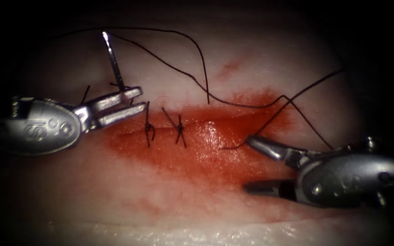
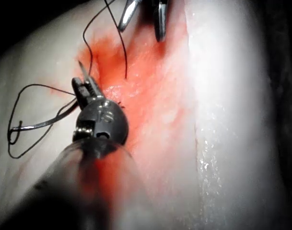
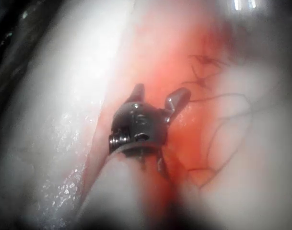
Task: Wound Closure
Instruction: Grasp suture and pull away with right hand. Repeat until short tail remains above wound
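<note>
Two knotted stitches (image 1: 164,127) crossed the cut (image 1: 215,130); the left tool (image 1: 133,104) clamped one needle (image 1: 113,61) near its lower end (clear of the tissue (image 1: 160,191)); the right tool (image 1: 251,164) gaped wide, empty, thread (image 1: 251,105) beside its upper jaw.

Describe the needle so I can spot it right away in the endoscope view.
Start at the red cut across the tissue and follow it left to the left tool. Its jaws are shut on a thin, shiny needle that rises steeply above them, clear of the tissue. Unlike the dark thread and the two tied stitches, it is stiff, bright metal.
</note>
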Tool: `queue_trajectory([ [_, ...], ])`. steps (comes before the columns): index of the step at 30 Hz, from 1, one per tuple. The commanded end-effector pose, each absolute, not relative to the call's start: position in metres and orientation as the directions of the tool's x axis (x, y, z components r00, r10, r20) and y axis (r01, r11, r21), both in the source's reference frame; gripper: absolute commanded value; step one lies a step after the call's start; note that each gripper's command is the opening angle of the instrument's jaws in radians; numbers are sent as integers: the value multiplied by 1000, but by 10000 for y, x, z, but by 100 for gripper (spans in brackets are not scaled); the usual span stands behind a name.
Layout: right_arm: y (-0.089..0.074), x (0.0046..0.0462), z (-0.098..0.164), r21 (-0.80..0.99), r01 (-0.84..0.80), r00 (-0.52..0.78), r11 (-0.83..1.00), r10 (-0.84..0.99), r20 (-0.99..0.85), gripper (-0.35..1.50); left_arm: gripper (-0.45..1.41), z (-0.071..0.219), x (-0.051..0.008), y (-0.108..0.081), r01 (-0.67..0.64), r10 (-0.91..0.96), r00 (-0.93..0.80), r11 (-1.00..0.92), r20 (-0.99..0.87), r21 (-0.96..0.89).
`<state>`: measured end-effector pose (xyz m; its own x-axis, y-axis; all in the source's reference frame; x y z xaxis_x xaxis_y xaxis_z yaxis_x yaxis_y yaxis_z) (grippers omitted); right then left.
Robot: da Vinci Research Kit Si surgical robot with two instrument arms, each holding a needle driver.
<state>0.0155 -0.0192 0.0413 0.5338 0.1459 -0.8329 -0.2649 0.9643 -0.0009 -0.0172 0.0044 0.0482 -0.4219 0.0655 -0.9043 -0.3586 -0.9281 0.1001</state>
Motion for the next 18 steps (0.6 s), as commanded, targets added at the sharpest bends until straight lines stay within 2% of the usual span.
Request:
queue_trajectory([
  [1,-200,158,422,53,-288,526,956,204,-826,84,-45,488,-179,44,-360,65,-422,-928,-904,101],
  [2,-202,158,423,77,-301,518,951,231,-823,91,-45,488,-179,43,-360,65,-422,-927,-904,101],
  [4,-204,159,425,123,-330,499,936,283,-819,93,-45,488,-180,43,-360,65,-422,-927,-904,101],
  [5,-205,159,425,131,-336,495,933,293,-818,88,-45,488,-180,43,-360,65,-422,-927,-904,101],
  [6,-205,159,426,171,-356,483,919,338,-808,71,-45,488,-180,43,-360,65,-422,-927,-904,101],
  [9,-204,157,431,281,-408,448,869,459,-768,41,-45,488,-180,43,-361,65,-422,-927,-904,101],
  [10,-204,157,433,280,-407,452,870,458,-765,41,-45,488,-180,43,-361,65,-423,-927,-904,102],
  [14,-206,157,446,383,-471,398,795,579,-712,64,-45,488,-180,42,-358,66,-424,-928,-903,101],
  [16,-196,156,458,435,-521,316,735,639,-701,99,-45,488,-181,42,-359,66,-424,-928,-903,101],
  [17,-196,156,458,435,-521,316,735,639,-701,99,-45,488,-181,42,-359,66,-424,-928,-903,101],
  [18,-193,156,462,447,-535,292,717,653,-698,108,-45,488,-181,42,-359,66,-425,-928,-903,101],
])
